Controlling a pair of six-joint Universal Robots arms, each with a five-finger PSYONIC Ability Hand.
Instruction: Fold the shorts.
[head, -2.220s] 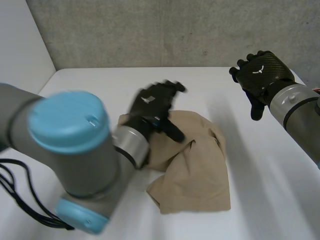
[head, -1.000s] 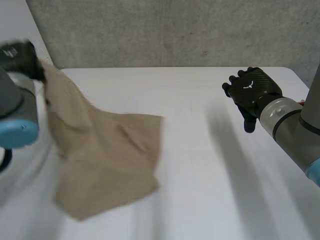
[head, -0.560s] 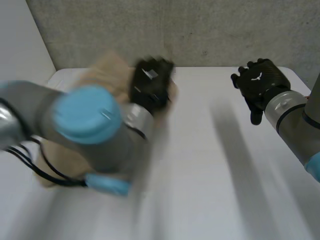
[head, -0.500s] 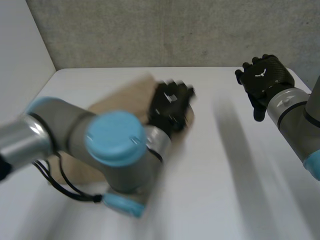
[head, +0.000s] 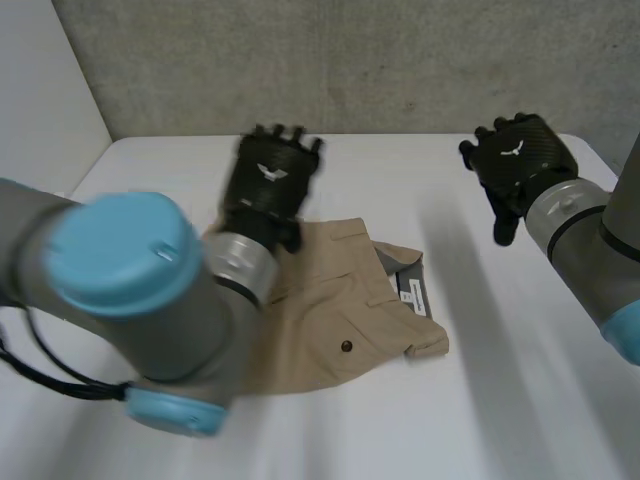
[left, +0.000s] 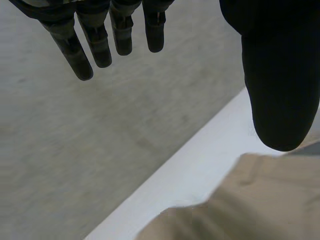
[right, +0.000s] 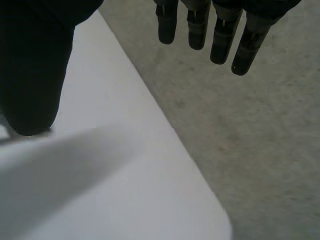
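Note:
The tan shorts (head: 340, 310) lie on the white table (head: 480, 400) near its middle, waistband with a white label turned toward the right side. My left hand (head: 268, 187) hovers over the shorts' far left part with fingers straight, holding nothing. In the left wrist view the left hand's fingers (left: 100, 40) and thumb stand spread above the tan shorts (left: 260, 200), apart from the cloth. My right hand (head: 515, 160) is raised at the far right, clear of the shorts; in its own view its fingers (right: 215, 35) are straight and empty.
The grey wall (head: 350, 60) runs along the table's far edge. The table's far right corner (right: 200, 200) lies below my right hand. My left arm (head: 130, 290) covers the table's left front part.
My left hand swung the shorts up from the left side and across to the middle, then let go. The shorts now lie flat, and the right hand has barely moved.

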